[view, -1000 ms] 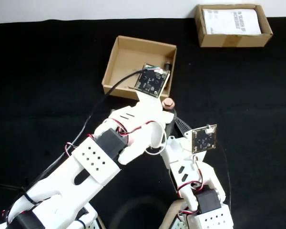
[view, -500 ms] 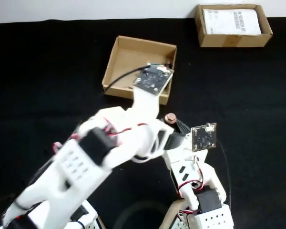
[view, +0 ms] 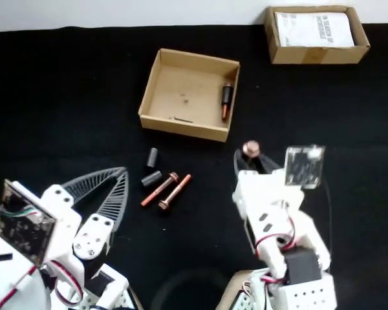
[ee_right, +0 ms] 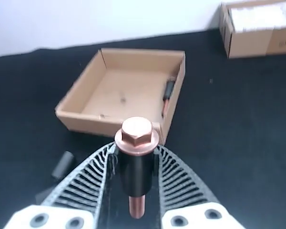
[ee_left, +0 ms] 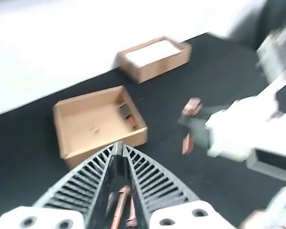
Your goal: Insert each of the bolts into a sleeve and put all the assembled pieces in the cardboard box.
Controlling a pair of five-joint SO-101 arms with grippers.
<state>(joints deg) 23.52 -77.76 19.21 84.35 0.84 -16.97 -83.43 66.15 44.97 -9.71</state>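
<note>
- Table (view: 64,84): open room at 9 and 3 o'clock of the box (view: 181,90).
- Box: assembled piece (view: 226,102) along its 3 o'clock wall, axis 12–6, copper end at 6.
- Left gripper (view: 123,173): fingers closed, empty, at 9 of the loose bolts (view: 158,189).
- Right gripper (ee_right: 135,150): clamps a sleeved bolt (ee_right: 135,169); wrist view shows its shank below, high view its head toward 12.
- Loose bolts: two, axes 1–7, heads opposite; sleeves (view: 152,156) at their 11.

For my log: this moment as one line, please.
right fingers: hold sleeved bolt; box: one assembled piece; table: two bolts, two sleeves

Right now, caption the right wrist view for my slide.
The right tool clamps a sleeved bolt, cardboard box ahead.
</note>
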